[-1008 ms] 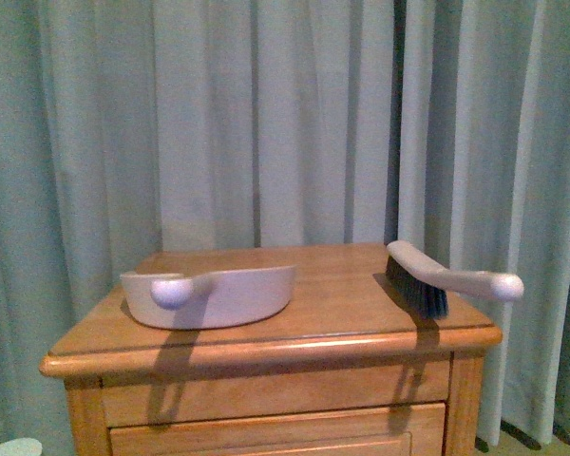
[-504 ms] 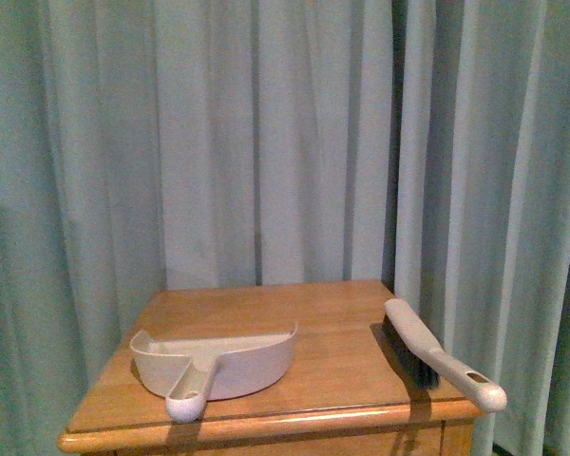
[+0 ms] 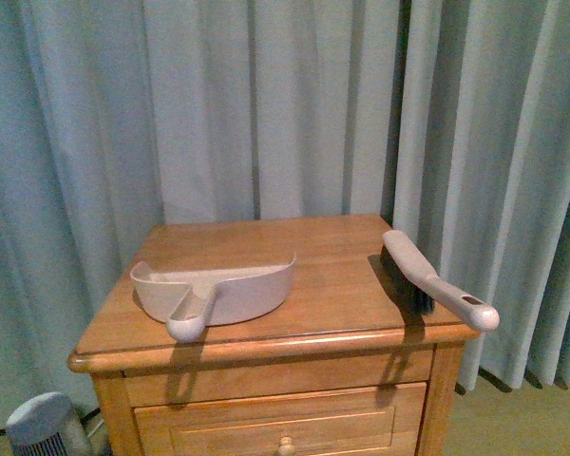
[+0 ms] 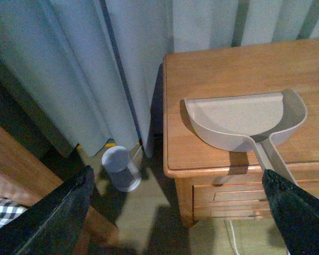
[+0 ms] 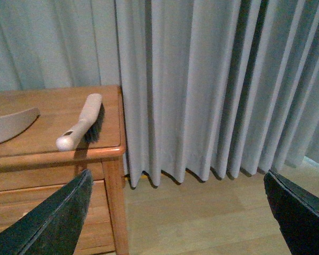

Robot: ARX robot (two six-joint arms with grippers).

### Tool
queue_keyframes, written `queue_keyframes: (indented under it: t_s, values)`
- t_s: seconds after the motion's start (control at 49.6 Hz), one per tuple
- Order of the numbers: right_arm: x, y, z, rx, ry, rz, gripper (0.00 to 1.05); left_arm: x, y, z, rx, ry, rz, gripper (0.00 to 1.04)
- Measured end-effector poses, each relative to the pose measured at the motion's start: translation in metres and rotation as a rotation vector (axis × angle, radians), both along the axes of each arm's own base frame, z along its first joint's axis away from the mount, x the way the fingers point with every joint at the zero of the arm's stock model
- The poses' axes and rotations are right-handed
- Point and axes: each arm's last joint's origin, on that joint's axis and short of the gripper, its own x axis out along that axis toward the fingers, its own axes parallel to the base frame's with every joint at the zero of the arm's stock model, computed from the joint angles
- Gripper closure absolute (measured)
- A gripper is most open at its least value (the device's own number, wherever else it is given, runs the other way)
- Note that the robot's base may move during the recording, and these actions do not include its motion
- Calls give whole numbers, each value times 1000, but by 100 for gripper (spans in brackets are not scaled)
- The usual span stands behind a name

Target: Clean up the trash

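Note:
No crumpled white paper shows in any view; the trash is out of view. A beige dustpan (image 3: 218, 290) lies on the wooden nightstand (image 3: 332, 275), its handle pointing over the front edge; it also shows in the left wrist view (image 4: 244, 125). A hand brush (image 3: 427, 278) with dark bristles lies at the nightstand's right edge, its handle overhanging; it also shows in the right wrist view (image 5: 84, 125). My left gripper (image 4: 181, 220) is open and empty, above the floor in front of the nightstand's left corner. My right gripper (image 5: 178, 215) is open and empty, above bare floor right of the nightstand.
Pale curtains (image 3: 266, 104) hang behind and beside the nightstand. A small round grey-white appliance (image 3: 43, 423) stands on the floor at the nightstand's left; it also shows in the left wrist view (image 4: 121, 167). Wooden furniture with checked cloth (image 4: 5, 204) is near the left arm. Drawers (image 3: 275, 427) are shut.
The front camera's view has shifted: the nightstand now sits higher in frame than half a second ago, with its drawer front and the floor appliance showing. The dustpan and brush stay put.

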Motion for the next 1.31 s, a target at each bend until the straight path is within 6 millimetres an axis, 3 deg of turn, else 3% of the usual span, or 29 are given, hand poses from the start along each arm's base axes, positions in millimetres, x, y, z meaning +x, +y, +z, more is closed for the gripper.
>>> queue_keyframes:
  t_s: [0.141,0.242,0.383,0.605,0.927,1.31]
  values:
    - [0,0,0,0,0,0,7,38,-44,8,48,80,-12,8]
    - [0,0,0,0,0,0,7,56,-74,-8,57,162,-13,8]
    - [0,0,0,0,0,0,7,69,-93,-32,58,236,-3,8]
    - [0,0,0,0,0,0,7,88,-108,-64,-18,355,-33,8]
    - [0,0,0,0,0,0,7,116,-126,-91,-68,439,-109,8]
    - [0,0,0,0,0,0,7,140,-122,-111,-20,454,-129,8]
